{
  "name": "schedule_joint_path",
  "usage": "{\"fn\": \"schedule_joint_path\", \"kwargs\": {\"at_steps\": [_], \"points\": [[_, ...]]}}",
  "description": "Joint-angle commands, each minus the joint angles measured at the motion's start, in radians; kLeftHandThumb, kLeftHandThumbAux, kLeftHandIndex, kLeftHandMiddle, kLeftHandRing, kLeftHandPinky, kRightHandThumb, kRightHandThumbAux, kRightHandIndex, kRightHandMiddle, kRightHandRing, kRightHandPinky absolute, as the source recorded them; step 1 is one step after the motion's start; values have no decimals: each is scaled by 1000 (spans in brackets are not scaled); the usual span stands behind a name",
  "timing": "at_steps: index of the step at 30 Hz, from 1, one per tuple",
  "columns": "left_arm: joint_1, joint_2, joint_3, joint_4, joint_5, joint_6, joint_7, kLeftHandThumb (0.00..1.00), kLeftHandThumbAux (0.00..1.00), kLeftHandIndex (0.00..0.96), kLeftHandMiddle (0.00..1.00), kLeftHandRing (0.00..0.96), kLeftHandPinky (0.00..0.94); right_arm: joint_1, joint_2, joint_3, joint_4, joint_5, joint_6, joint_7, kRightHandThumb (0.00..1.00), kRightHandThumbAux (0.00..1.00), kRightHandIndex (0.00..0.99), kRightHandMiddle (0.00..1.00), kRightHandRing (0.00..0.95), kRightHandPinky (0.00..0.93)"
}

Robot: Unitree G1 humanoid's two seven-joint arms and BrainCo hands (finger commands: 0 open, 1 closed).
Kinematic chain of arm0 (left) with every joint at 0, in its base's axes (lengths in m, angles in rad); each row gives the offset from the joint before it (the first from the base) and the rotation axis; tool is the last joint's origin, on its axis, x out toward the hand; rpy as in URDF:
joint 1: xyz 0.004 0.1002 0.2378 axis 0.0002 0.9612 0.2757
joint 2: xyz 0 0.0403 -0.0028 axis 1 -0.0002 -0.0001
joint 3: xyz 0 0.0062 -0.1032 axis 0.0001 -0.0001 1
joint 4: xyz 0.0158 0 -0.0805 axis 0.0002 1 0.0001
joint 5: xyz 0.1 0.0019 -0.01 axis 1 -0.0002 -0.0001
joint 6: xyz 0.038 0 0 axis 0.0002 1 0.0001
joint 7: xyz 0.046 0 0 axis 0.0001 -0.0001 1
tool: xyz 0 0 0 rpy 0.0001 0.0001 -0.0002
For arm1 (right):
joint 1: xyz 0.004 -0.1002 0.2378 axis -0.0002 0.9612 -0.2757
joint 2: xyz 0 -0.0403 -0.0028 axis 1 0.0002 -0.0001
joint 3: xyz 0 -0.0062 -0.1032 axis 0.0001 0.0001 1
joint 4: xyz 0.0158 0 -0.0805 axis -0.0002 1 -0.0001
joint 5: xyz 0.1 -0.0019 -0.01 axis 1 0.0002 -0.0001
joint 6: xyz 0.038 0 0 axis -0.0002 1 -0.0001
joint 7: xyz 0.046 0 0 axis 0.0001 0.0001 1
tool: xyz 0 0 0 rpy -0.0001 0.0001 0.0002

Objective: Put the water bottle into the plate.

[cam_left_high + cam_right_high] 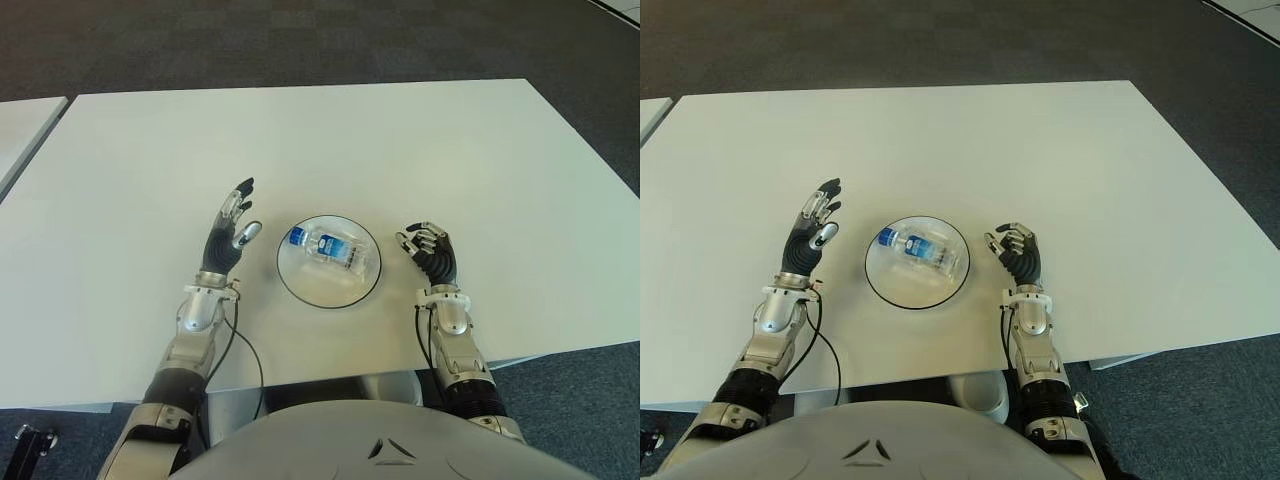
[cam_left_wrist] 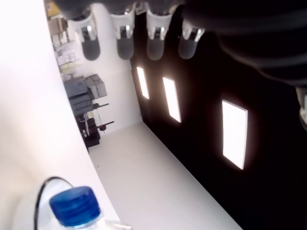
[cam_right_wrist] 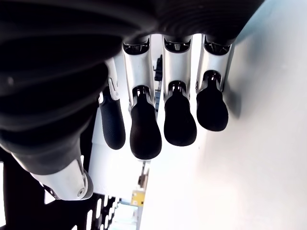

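Observation:
A small clear water bottle [image 1: 327, 248] with a blue cap and blue label lies on its side inside the white, dark-rimmed plate [image 1: 300, 284] near the table's front edge. My left hand [image 1: 231, 228] is raised just left of the plate, fingers spread straight and holding nothing. The bottle's blue cap [image 2: 75, 207] shows close by in the left wrist view. My right hand [image 1: 428, 247] is just right of the plate, its fingers [image 3: 145, 129] curled inward with nothing in them.
The white table [image 1: 330, 140] stretches far behind the plate. A second white table edge [image 1: 22, 125] shows at the far left. Dark carpet surrounds the tables.

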Motion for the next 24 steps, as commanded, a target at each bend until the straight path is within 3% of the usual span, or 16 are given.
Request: {"fn": "schedule_joint_path", "kwargs": {"at_steps": [1, 10, 19, 24], "points": [[25, -29, 21, -26, -29, 45, -30, 0, 330, 0, 0, 0, 0, 22, 4, 3, 24, 7, 25, 10, 703, 729, 436, 753, 739, 722], [83, -73, 53, -46, -3, 50, -10, 0, 361, 0, 0, 0, 0, 22, 2, 4, 26, 0, 21, 6, 702, 730, 437, 757, 739, 716], [108, -133, 102, 31, 40, 23, 63, 0, 418, 0, 0, 0, 0, 21, 1, 3, 29, 2, 17, 6, 701, 730, 436, 749, 732, 710], [116, -156, 132, 72, 86, 48, 142, 0, 490, 0, 2, 12, 91, 22, 1, 2, 29, 3, 16, 5, 701, 731, 435, 747, 732, 714]]}}
